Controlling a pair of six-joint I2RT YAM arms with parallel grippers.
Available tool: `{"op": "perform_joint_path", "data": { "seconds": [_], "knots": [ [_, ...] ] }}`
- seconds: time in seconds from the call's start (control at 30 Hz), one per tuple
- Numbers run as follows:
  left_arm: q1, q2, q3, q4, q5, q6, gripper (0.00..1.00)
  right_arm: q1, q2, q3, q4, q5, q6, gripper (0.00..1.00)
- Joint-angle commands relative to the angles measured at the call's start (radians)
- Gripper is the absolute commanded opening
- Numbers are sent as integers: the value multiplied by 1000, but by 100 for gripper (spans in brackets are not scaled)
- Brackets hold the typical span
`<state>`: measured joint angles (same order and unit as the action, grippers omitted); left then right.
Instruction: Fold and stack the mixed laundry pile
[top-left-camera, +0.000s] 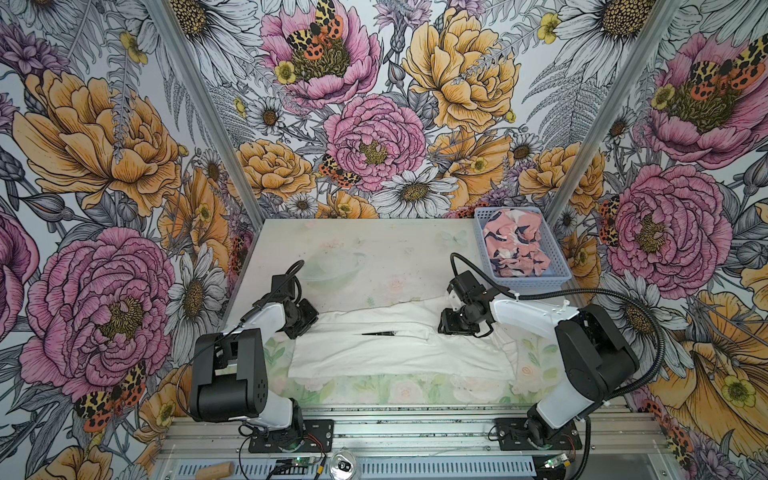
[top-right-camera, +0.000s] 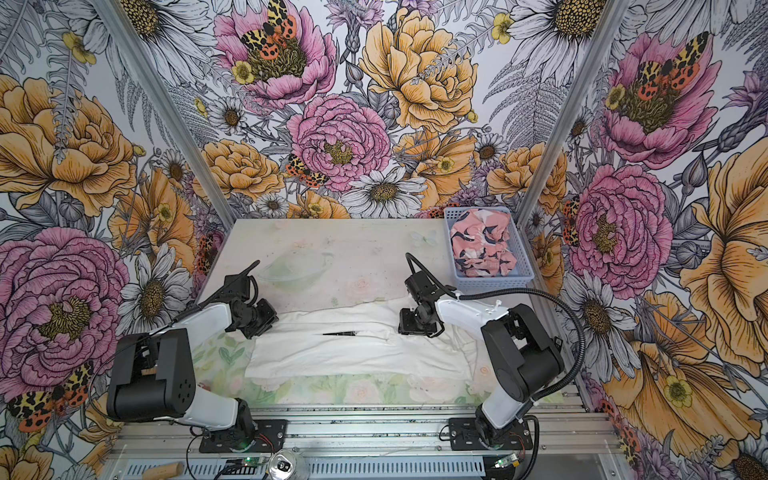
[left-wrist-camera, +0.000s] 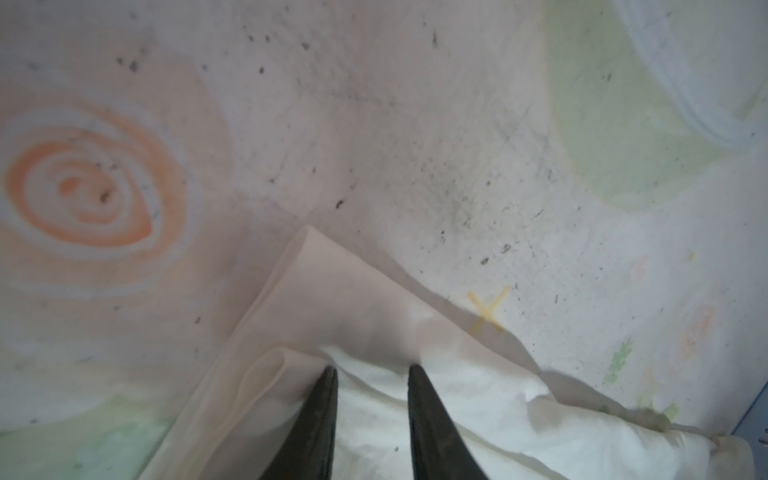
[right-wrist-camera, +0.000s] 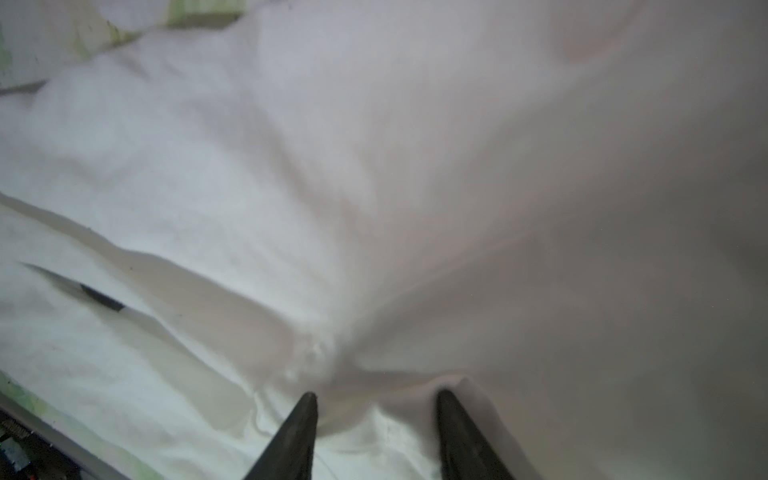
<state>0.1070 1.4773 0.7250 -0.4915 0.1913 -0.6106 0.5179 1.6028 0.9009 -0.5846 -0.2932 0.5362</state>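
Note:
A large white garment (top-left-camera: 399, 353) (top-right-camera: 361, 353) lies spread across the middle of the table in both top views, a thin black graphic (top-left-camera: 378, 333) showing in a crease. My left gripper (top-left-camera: 301, 328) (top-right-camera: 259, 328) (left-wrist-camera: 372, 368) sits at its far left corner, its jaws apart over the white cloth (left-wrist-camera: 374, 332). At the far right part of the garment, my right gripper (top-left-camera: 451, 328) (top-right-camera: 409, 328) (right-wrist-camera: 376, 395) has its jaws apart, tips pressed onto puckered white cloth (right-wrist-camera: 316, 353). The pink garment (top-left-camera: 517, 245) (top-right-camera: 482, 245), printed navy and white, lies crumpled in the basket.
A light blue perforated basket (top-left-camera: 536, 284) (top-right-camera: 494, 286) stands at the table's far right corner. The floral table cover (top-left-camera: 353, 257) is bare behind the garment and bears a yellow X mark (left-wrist-camera: 488, 309). On the front rail are a can (top-left-camera: 344, 465) and a wooden piece (top-left-camera: 216, 471).

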Motion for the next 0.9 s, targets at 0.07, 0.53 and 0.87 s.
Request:
{"op": "perform_joint_path", "data": {
  "seconds": [0.07, 0.53, 0.87],
  "knots": [
    [5, -37, -27, 17, -21, 21, 31, 80, -145, -65, -70, -49, 57, 48],
    [-10, -52, -28, -5, -9, 34, 30, 83, -111, 136, -180, 106, -18, 48],
    [-8, -74, -44, -13, -11, 34, 30, 70, 86, 157, -109, 50, -53, 42]
  ]
}}
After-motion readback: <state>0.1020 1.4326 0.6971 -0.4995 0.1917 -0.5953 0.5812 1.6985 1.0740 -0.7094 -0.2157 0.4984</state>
